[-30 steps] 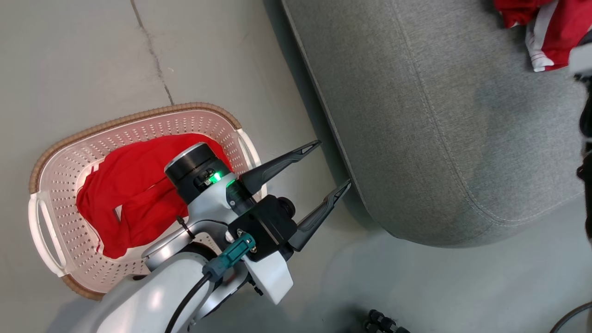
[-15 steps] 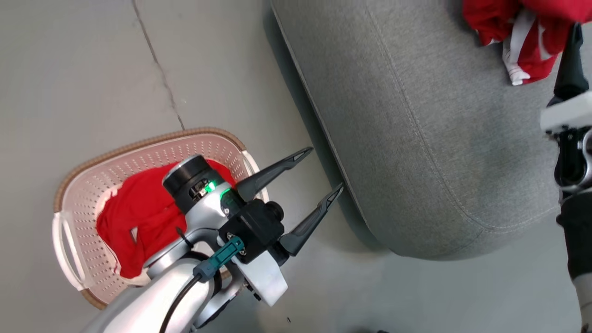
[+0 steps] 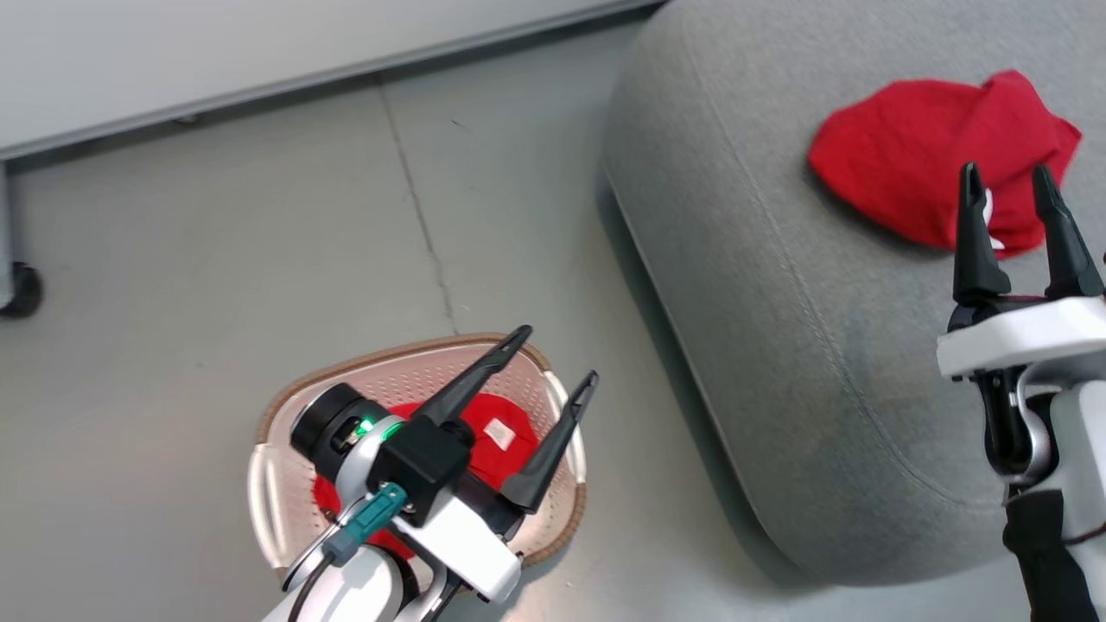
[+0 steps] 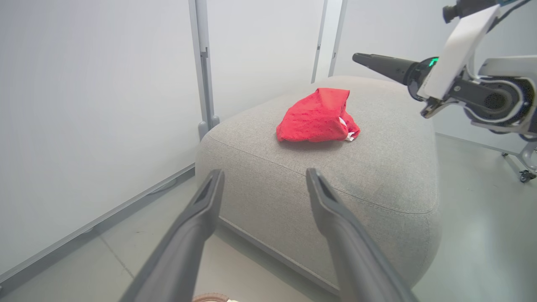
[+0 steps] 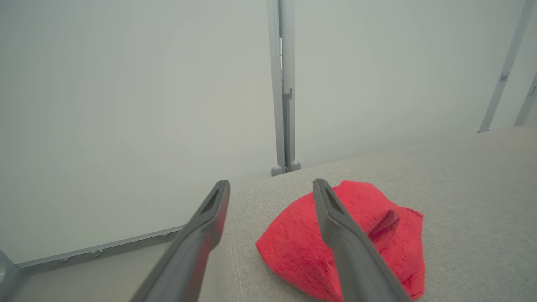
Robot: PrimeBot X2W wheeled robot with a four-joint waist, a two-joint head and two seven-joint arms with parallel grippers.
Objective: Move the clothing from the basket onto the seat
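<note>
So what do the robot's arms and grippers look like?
The left gripper and right gripper each have two long, tapered dark fingers. The arms are white and silver. The left wrist carries a green light and a teal cable connector.

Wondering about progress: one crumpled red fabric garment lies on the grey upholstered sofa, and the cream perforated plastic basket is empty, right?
Not empty: the head view shows red clothing inside the cream perforated basket. The red garment does lie on the grey sofa.
</note>
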